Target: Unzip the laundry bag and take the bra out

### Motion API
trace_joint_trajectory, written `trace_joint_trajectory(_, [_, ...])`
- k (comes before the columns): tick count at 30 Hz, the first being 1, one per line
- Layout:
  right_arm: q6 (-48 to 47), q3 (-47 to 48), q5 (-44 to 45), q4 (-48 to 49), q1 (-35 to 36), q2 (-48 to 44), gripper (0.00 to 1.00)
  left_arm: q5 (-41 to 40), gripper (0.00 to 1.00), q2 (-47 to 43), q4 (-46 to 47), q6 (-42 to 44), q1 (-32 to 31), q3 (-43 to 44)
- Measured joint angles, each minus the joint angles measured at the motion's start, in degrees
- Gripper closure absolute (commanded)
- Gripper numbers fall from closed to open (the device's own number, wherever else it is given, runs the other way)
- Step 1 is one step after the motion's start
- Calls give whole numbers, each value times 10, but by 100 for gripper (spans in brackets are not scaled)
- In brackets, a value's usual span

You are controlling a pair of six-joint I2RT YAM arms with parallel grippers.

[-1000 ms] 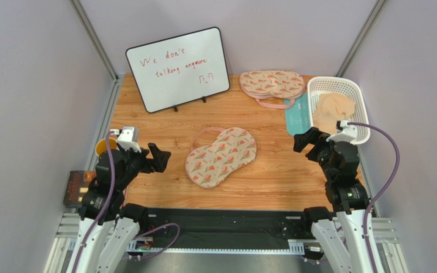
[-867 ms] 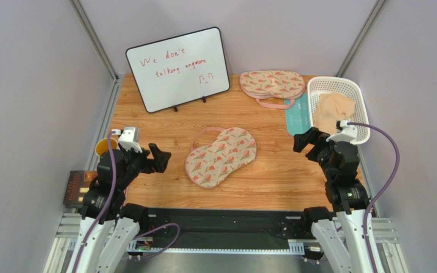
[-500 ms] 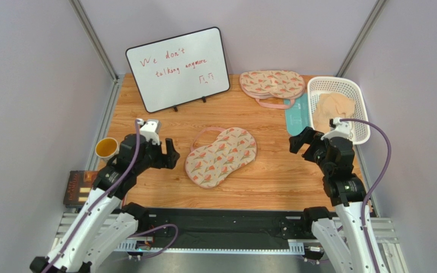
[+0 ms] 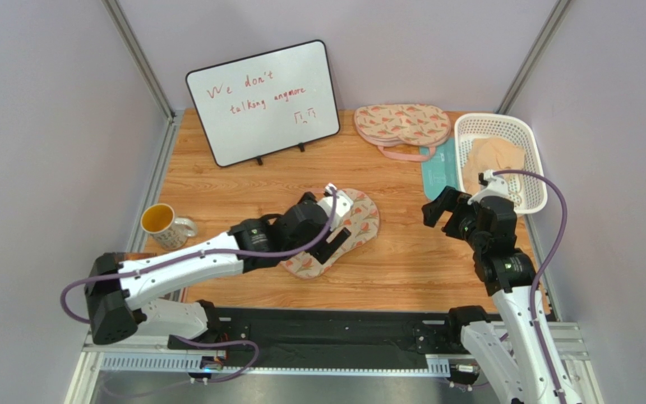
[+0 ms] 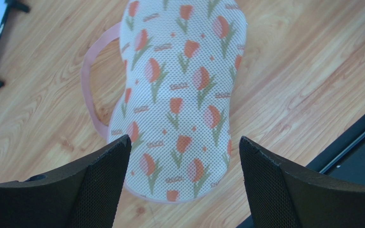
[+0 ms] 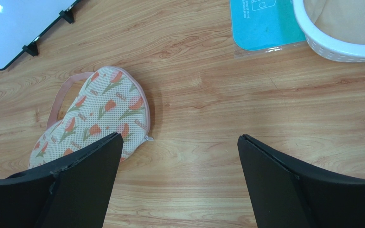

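The laundry bag (image 4: 363, 220), a cream pouch with orange-red and green print and pink trim, lies flat and closed at the table's middle. My left gripper (image 4: 332, 238) hovers over it, open. In the left wrist view the bag (image 5: 179, 90) lies between and below the open left gripper (image 5: 184, 142), with its pink loop strap (image 5: 88, 90) to the left. My right gripper (image 4: 438, 212) is open and empty to the bag's right. The right wrist view shows the bag (image 6: 98, 114) and its small zipper pull (image 6: 149, 138) beside the open right gripper (image 6: 179, 137). The bra is hidden.
A second printed pouch (image 4: 402, 124) lies at the back. A white basket (image 4: 503, 119) holding pale peach fabric stands back right, with a teal card (image 4: 438, 168) beside it. A whiteboard (image 4: 263, 101) stands back left. A mug (image 4: 159, 220) sits at the left.
My left arm has swung from the left edge out over the laundry bag, uncovering the mug. My right gripper has shifted slightly left and forward. Both stay open.
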Motion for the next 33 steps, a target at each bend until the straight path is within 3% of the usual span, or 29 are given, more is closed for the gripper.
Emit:
trace_joint_trajectory(9, [0,0,-4,0,0,-3,0,-4,14,97,99,62,-35,-14])
trace_joint_trajectory(18, [0,0,-12,-2,0,-2,0,-29,14,264,171,100,-57,5])
trace_joint_trajectory(33, [0,0,-19,-5,0,14,0,-52,19,352,261,133,-58,31])
